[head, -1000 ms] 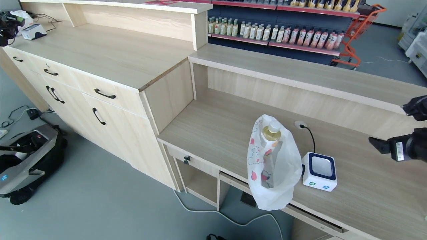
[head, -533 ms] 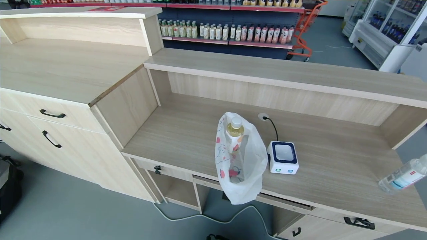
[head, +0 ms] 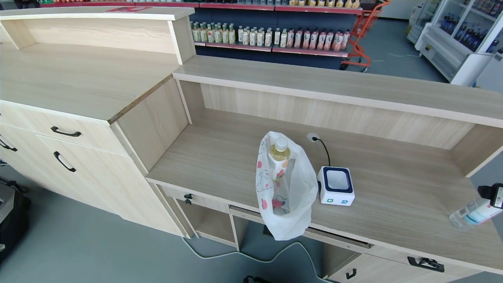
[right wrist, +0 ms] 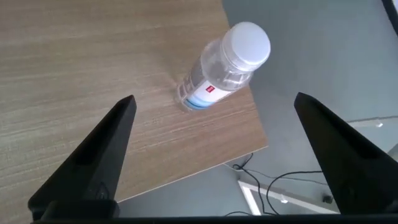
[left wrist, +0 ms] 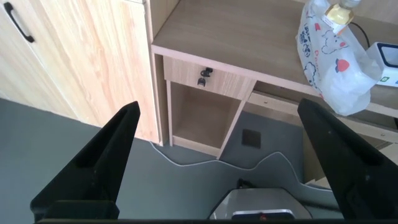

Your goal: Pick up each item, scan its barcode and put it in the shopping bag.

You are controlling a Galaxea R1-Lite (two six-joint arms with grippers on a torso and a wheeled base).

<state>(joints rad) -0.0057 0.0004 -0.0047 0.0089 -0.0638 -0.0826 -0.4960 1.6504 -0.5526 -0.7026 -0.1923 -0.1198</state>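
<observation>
A clear water bottle with a white cap stands upright at the counter's right end, close to the corner. In the right wrist view the water bottle is seen from above, and my right gripper hangs open over it, apart from it, with nothing between its fingers. The white patterned shopping bag stands at the counter's front edge with a yellow drink bottle upright inside. A white and blue scanner sits just right of the bag. My left gripper is open, high over the floor in front of the counter.
The counter has a raised back shelf and a taller cabinet block on the left. A black cable runs from the scanner to a hole in the counter. An open cubby and drawers lie below the counter's front edge.
The head camera has swung right, bringing the water bottle into view. Since half a second ago a dark part of my right arm has appeared above the bottle. Bag and scanner have not moved.
</observation>
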